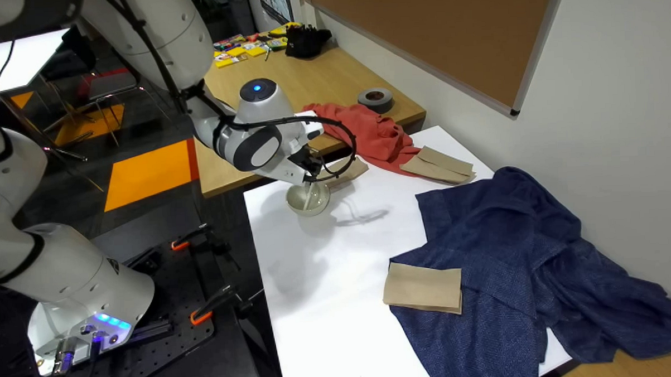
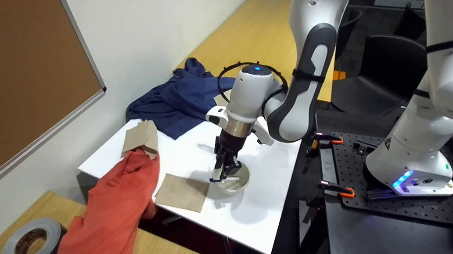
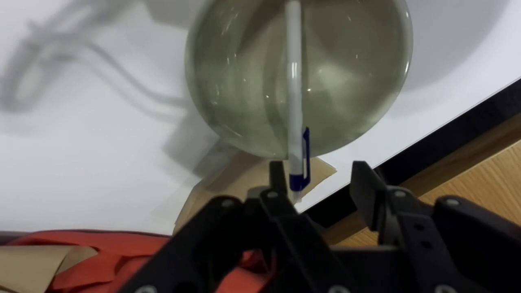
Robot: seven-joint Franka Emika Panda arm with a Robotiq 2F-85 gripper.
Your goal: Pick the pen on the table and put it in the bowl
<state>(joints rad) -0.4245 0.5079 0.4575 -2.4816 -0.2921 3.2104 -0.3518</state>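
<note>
The pen is white with a dark blue end and clip, and it shows in the wrist view (image 3: 295, 89) and in both exterior views (image 1: 308, 198) (image 2: 230, 179). It leans in the cream-white bowl (image 3: 346, 101), its blue end sticking out past the rim. The bowl stands on the white table (image 1: 340, 322) and shows in both exterior views (image 1: 313, 212) (image 2: 239, 190). My gripper (image 3: 319, 173) is just above the bowl's rim, also in both exterior views (image 1: 311, 175) (image 2: 227, 172). Its fingers are apart around the pen's blue end, with a gap at the right finger.
Brown folded paper (image 2: 182, 193) lies beside the bowl. A red cloth (image 2: 104, 232) with more brown paper (image 2: 139, 137) lies at the table's end. A dark blue cloth (image 1: 494, 272) covers the wall side. A tape roll (image 2: 30, 247) sits on the wooden table (image 1: 337, 77).
</note>
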